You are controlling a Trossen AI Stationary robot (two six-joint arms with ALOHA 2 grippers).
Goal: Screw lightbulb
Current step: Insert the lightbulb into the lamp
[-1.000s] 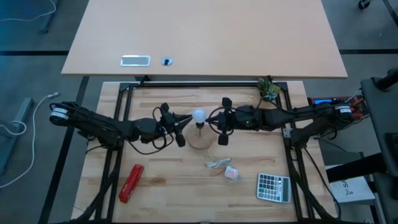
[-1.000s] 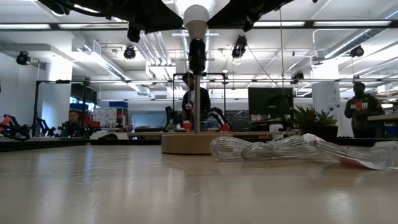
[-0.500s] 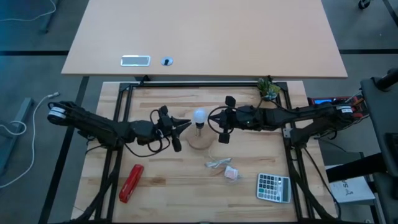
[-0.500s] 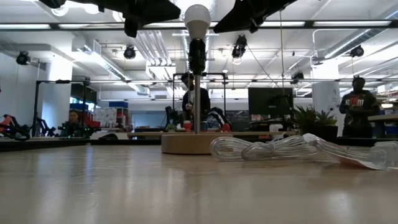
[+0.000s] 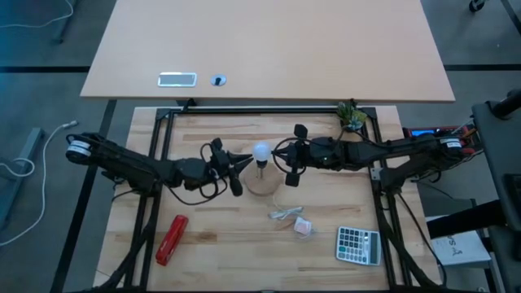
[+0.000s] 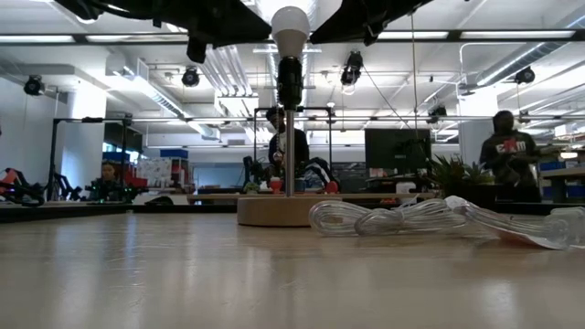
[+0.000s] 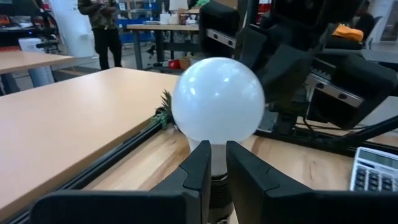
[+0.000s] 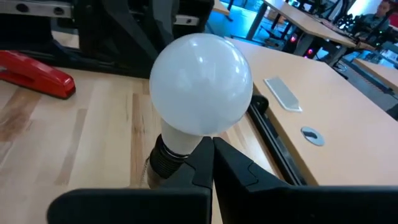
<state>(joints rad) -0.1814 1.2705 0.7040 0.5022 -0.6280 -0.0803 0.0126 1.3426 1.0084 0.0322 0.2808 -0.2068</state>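
In the last half second the left arm has closed back in on the lightbulb (image 5: 260, 151) at the centre of the high view, after drawing a little away, which I read as a fresh hold being taken for another turn of the screwing. The left pincer (image 7: 213, 168) stands narrow, its tips just beside the bulb's neck. The right pincer (image 8: 211, 155) is fully closed, beside the neck from the opposite side, holding nothing.

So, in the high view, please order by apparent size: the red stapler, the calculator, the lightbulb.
1. calculator
2. red stapler, longer but narrower, so the top two are close
3. lightbulb, clearly smallest
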